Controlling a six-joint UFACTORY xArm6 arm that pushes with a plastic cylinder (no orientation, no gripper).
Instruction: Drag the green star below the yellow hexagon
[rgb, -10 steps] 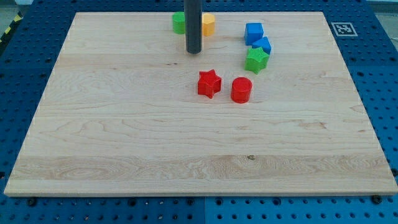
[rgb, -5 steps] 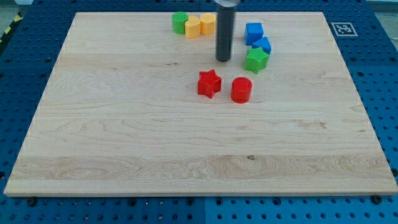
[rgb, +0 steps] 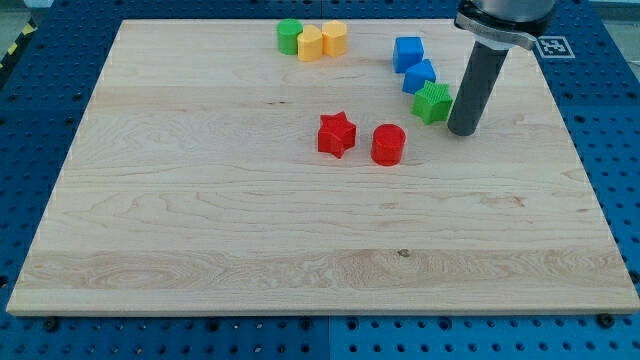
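The green star (rgb: 432, 102) lies at the board's upper right, just below two blue blocks. My tip (rgb: 462, 131) rests on the board right next to the star, on its right and slightly lower; I cannot tell if it touches. The yellow hexagon (rgb: 334, 37) sits near the top edge, beside another yellow block (rgb: 311, 43) and a green cylinder (rgb: 289, 35), far to the star's upper left.
A blue cube (rgb: 408, 52) and a second blue block (rgb: 420, 75) sit above the star. A red star (rgb: 337, 134) and a red cylinder (rgb: 388, 144) lie near the middle, left of my tip. The wooden board (rgb: 200, 230) rests on a blue perforated table.
My tip has swept from the top centre by the yellow blocks rightward, past the green star, to the star's right side. The star has shifted slightly right.
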